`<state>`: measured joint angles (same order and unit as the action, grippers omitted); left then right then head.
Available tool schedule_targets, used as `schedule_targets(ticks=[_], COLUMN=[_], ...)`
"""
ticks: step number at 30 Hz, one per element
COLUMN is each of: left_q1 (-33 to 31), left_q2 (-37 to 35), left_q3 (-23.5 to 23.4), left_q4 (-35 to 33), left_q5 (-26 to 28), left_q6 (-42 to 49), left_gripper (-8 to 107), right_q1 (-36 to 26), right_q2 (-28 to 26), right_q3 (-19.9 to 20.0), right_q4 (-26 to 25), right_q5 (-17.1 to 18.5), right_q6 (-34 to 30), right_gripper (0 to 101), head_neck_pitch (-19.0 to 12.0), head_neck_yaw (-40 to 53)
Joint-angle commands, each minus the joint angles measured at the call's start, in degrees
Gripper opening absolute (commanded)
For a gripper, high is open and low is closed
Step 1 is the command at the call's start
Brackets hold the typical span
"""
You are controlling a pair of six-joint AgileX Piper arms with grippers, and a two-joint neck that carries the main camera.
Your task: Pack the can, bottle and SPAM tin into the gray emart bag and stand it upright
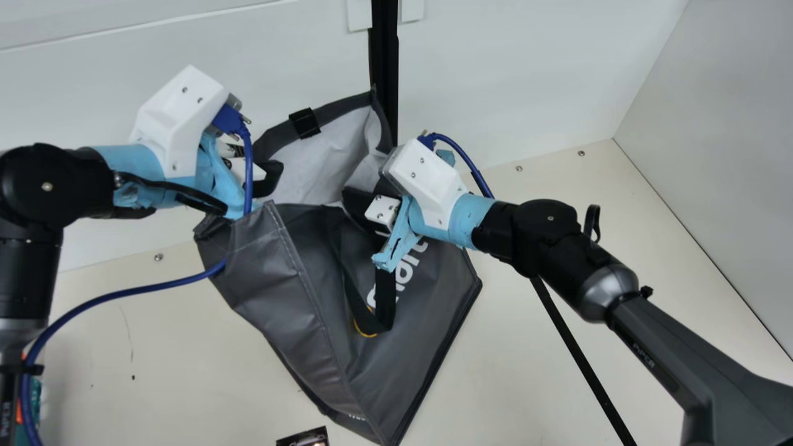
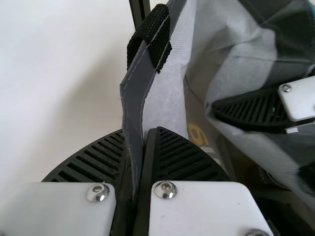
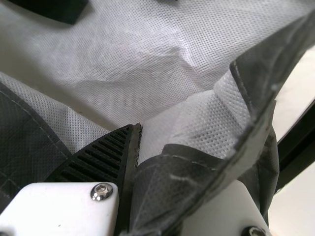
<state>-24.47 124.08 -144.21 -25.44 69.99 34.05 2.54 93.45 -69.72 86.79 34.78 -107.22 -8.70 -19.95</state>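
my left claw is clamped on the bag, my right claw seems, through all that cloth, clamped on it too, and the mouth lies between them, the long body slanting down to the table.

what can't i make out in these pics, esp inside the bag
- Bottom inside the bag: main view, hidden by its front wall
- Part of the lettering: main view, behind the handle strap
- Dark item: main view, cut off by the bottom edge
- Teal-and-orange thing: main view, partly behind the left arm
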Motion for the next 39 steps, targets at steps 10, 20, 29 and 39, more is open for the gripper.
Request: schedule_targets(ticks=[10, 20, 29, 39], left_q1=[-1.6, -1.9, -1.9, -2.0], left_q2=[-2.3, -2.6, -2.6, -7.6], left_q3=[0.7, 0.5, 0.5, 8.1], left_q4=[2.1, 2.0, 2.0, 1.2], left_q5=[-0.1, 0.0, 0.0, -3.4], left_q6=[-3.1, -3.6, -3.6, -2.4], left_gripper=[-8, -8, -3, 30], right_q1=[-3.3, -3.7, -3.7, -3.7], right_q2=[-3.8, -4.2, -4.2, -4.2], right_q3=[2.1, 2.3, 2.3, 2.3], right_q4=[-3.6, -3.9, -3.9, -3.9], right_q5=[5.9, 7.0, 7.0, 7.0], right_q6=[9.6, 12.3, 12.3, 12.3], right_gripper=[0, 0, 0, 0], head_neck_pitch=[-1.3, -1.3, -1.3, -1.3], head_neck_yaw=[0.0, 0.0, 0.0, 0.0])
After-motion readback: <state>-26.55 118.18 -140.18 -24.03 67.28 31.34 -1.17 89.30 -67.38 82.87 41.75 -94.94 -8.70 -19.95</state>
